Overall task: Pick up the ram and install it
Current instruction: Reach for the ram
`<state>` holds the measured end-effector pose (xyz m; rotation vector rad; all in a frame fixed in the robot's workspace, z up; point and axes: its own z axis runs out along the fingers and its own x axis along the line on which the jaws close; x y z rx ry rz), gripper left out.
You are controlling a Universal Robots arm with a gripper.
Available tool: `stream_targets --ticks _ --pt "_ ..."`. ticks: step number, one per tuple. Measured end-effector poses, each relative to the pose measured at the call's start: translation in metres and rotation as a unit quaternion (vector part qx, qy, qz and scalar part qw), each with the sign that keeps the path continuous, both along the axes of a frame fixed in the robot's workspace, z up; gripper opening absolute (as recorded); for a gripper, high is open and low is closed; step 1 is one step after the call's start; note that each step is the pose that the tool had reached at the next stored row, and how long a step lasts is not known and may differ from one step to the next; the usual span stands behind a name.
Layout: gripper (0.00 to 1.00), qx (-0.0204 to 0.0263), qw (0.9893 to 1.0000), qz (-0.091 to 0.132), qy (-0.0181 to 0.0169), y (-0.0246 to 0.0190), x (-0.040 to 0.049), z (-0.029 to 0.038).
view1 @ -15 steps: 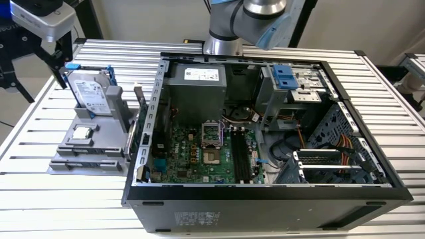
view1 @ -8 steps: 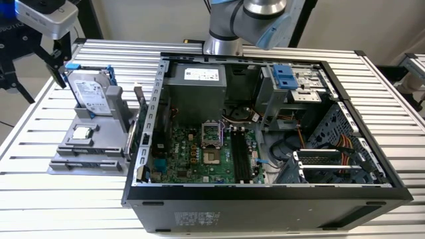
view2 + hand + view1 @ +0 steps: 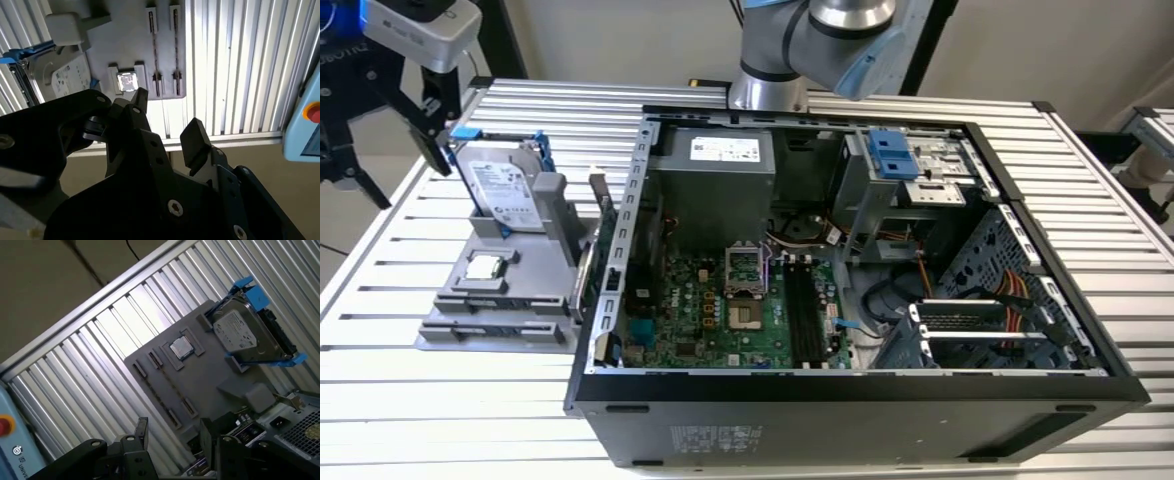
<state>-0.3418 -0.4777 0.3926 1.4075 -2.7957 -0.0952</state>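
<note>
Grey tray (image 3: 207,380) held a hard drive (image 3: 500,190) and processor chip (image 3: 484,266) on the ribbed metal counter (image 3: 400,400); we recorded the gripper (image 3: 165,125) with jaws released.

Shows open computer case (image 3: 854,400) centre frame on ribbed desk (image 3: 427,420); at left, grey holder (image 3: 460,300) carrying upright hard drive (image 3: 500,195) and, below it, processor chip (image 3: 486,266).

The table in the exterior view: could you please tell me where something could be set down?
Bare table lies between the grey holder and the near edge, and on the exterior view's right of the case. Crowded: the holder, carrying hard drive and processor, with the open gripper nearby.
</note>
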Motion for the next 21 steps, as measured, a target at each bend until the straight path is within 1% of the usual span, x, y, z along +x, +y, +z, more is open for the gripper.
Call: stream_targets --ticks 3,6,11,16,21 --pt "1.00 0.0000 0.9999 0.015 0.0000 0.0000 0.0000 0.0000" --pt "1.00 0.0000 0.9995 0.030 0.0000 0.0001 0.0000 0.0000" --pt "1.00 0.0000 0.9984 0.056 0.0000 0.0001 0.0000 0.0000" --pt "1.00 0.0001 0.9967 0.081 0.0000 0.0000 0.0000 0.0000" --pt "1.00 0.0000 0.9944 0.106 0.0000 0.0000 0.0000 0.0000"
